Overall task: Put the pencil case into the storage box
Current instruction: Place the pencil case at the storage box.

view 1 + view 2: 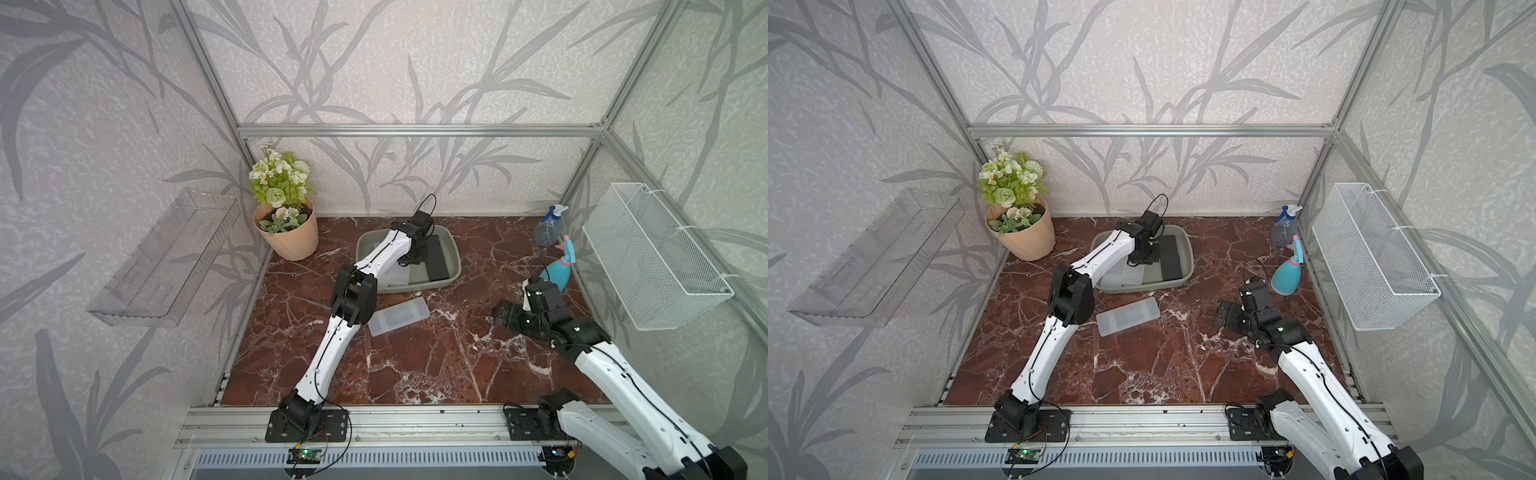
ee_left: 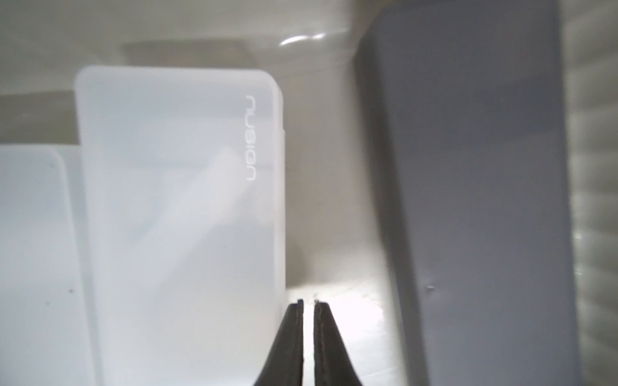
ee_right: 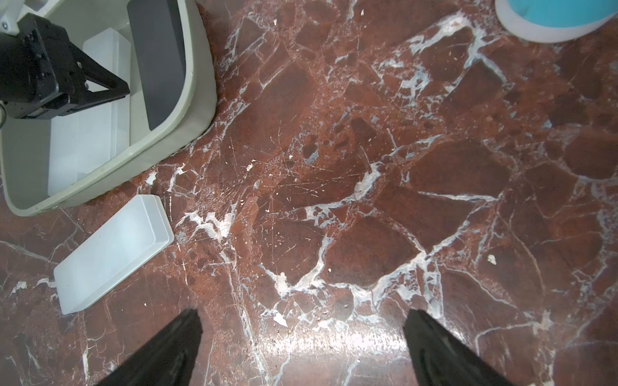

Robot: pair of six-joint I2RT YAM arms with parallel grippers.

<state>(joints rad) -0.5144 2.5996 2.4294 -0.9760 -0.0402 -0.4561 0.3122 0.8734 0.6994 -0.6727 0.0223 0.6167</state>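
Note:
The grey-green storage box (image 1: 459, 266) (image 1: 1190, 259) sits at the back middle of the marble table. Inside it lie a dark pencil case (image 1: 438, 259) (image 2: 475, 167) and two frosted white ones (image 2: 180, 217) (image 2: 30, 250). My left gripper (image 2: 308, 302) (image 1: 409, 261) reaches down into the box between the dark case and a frosted one, shut with nothing between its fingers. Another frosted pencil case (image 1: 399, 316) (image 3: 113, 254) lies flat on the table just in front of the box. My right gripper (image 3: 302, 320) (image 1: 500, 313) hovers open over bare marble to that case's right.
A flower pot (image 1: 289, 237) stands at the back left. A clear spray bottle (image 1: 548, 228) and a teal one (image 1: 561, 270) stand at the back right. A white wire basket (image 1: 652, 257) hangs on the right wall, a clear tray (image 1: 166, 257) on the left wall.

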